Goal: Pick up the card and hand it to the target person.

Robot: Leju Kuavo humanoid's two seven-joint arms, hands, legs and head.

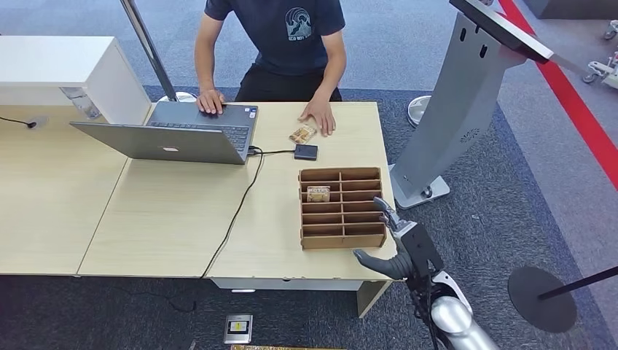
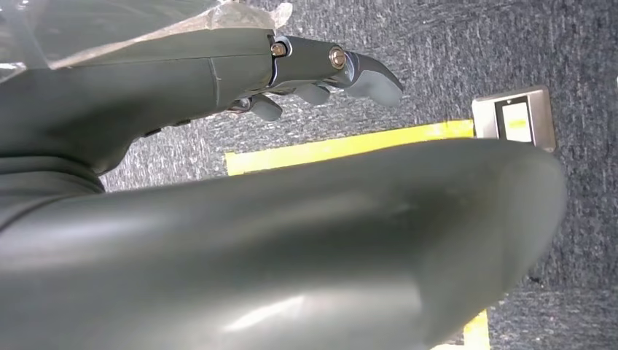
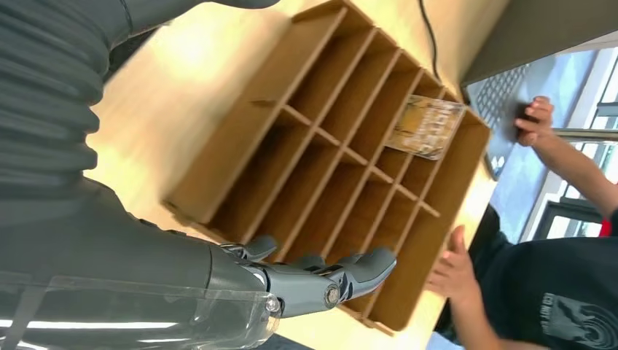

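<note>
Right robot hand (image 1: 393,244) empty beside cardboard organizer (image 1: 342,208); card (image 1: 318,194) in compartment.

A silver arm (image 1: 458,321) is ended by a grey right hand (image 1: 397,244); brass screws are seen on the left hand (image 2: 321,69).

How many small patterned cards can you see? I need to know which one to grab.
2. One patterned card lies in the brown cardboard divider box; another lies on the wooden desk by the person's hand.

The right hand (image 1: 397,244) is raised with fingers (image 3: 364,266) extended and holding nothing, while the left hand (image 2: 321,69) hangs low, empty.
</note>
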